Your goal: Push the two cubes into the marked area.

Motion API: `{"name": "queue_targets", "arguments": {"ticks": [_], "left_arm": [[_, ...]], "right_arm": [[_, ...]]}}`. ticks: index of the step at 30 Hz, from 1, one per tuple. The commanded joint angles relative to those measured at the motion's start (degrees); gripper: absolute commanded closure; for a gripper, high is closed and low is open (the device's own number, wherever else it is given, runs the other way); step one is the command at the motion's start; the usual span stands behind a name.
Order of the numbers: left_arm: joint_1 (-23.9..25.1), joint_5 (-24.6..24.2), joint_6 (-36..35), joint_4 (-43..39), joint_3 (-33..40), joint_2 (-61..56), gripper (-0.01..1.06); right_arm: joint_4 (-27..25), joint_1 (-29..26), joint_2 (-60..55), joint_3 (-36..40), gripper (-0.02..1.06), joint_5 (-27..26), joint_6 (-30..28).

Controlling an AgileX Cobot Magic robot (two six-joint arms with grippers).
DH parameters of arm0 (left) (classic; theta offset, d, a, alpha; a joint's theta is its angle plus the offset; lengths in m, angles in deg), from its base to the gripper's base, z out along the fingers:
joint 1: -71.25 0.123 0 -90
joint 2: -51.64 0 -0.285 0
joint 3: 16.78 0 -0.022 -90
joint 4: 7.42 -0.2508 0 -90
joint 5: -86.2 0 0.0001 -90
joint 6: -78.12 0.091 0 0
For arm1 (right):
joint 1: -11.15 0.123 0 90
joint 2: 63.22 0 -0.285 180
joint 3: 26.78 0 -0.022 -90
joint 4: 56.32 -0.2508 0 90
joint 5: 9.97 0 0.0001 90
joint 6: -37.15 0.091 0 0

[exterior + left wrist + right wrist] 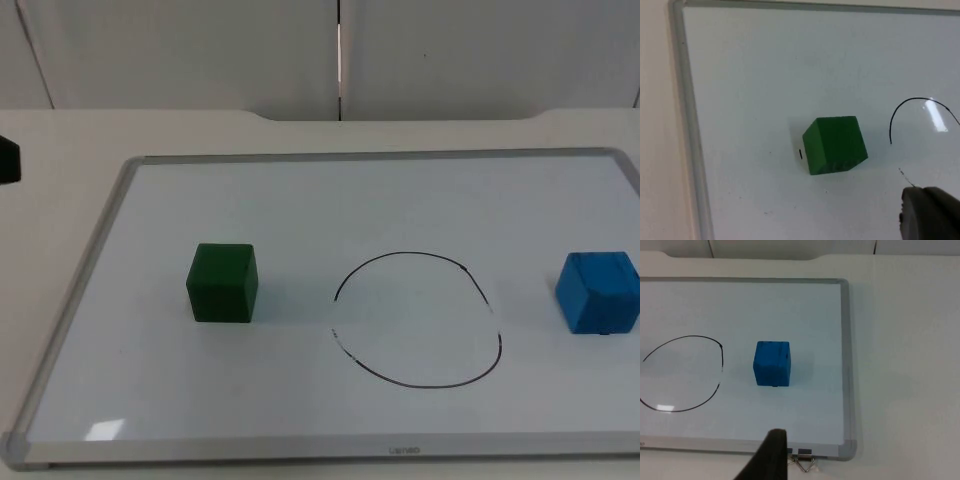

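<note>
Sitting on the whiteboard, the green cube and the blue cube flank the hand-drawn circle, each well outside it, so nothing has been pushed in yet. Both cubes lie ahead of their own arm's tool, with the ring beyond each, which suits an inward push from either side. One fingertip of the left gripper hangs high above the table, well short of the green cube; one fingertip of the right gripper sits over the board's near frame, short of the blue cube. The left gripper is closed; whether the right one is spread or closed, I cannot tell. The right wrist view adds a binder clip, probably fastening the board's edge.
</note>
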Motion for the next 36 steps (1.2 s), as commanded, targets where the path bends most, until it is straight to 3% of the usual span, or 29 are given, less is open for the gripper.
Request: {"name": "queue_targets", "arguments": {"ticks": [1, 4, 14, 23, 29, 32, 36], "left_arm": [[-0.33, 0.96, 6.17, 7.01, -0.31, 2.71, 1.05], [-0.33, 1.38, 10.56, 11.58, -0.31, 5.93, 1.05], [-0.33, 7.53, 12.00, 12.84, -0.31, 8.01, 1.05], [-0.33, 6.29, 13.22, 14.95, -0.31, 10.85, 1.05], [-0.45, 6.50, 18.86, 21.32, -0.31, 14.32, 1.05], [-1.51, 7.13, 21.25, 22.93, -0.31, 16.21, 1.05], [-6.34, 12.37, 23.69, 24.76, -1.93, 20.19, 1.05]], "right_arm": [[-0.13, -0.30, 0.26, 0.43, -0.01, -0.47, -0.50], [-0.13, -0.30, 0.26, 0.43, -0.01, -0.47, -0.50], [0.20, -0.30, 0.26, 0.43, -0.01, -0.47, -0.50], [0.20, -0.30, 0.26, 0.43, -0.01, -0.47, -0.50], [0.20, -0.30, 0.26, 0.43, -0.01, -0.47, -0.50], [0.20, -0.30, 0.26, 0.43, -0.01, -0.47, -0.50], [0.20, -0.30, 0.26, 0.43, -0.01, -0.47, -0.50]]}}
